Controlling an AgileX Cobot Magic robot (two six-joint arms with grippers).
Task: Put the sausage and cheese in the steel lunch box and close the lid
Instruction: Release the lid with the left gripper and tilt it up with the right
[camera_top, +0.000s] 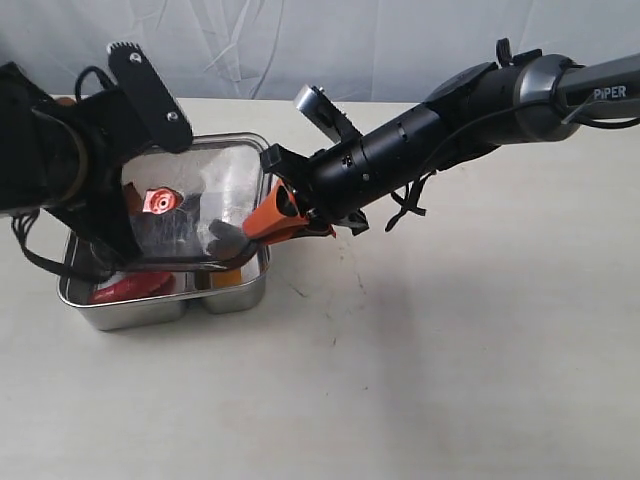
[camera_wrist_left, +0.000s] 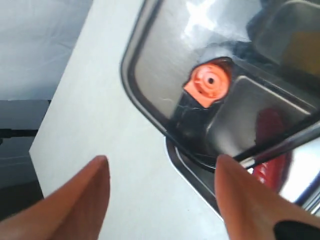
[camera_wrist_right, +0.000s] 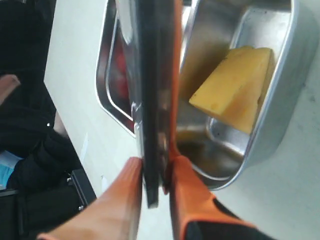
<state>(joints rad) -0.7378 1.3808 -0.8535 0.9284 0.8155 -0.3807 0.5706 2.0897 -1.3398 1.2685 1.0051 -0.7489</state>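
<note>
Clamping lid (right hand).

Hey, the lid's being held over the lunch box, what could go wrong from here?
The right gripper pinches the lid by one edge only, so it could pivot or slip. It hangs offset over the steel lunch box and may land askew. The open left gripper sits close and might get bumped.

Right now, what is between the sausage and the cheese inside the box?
The divider wall of the steel lunch box, seen in the exterior view: the sausage lies in one compartment, the cheese in the other, both partly under the lid.
</note>
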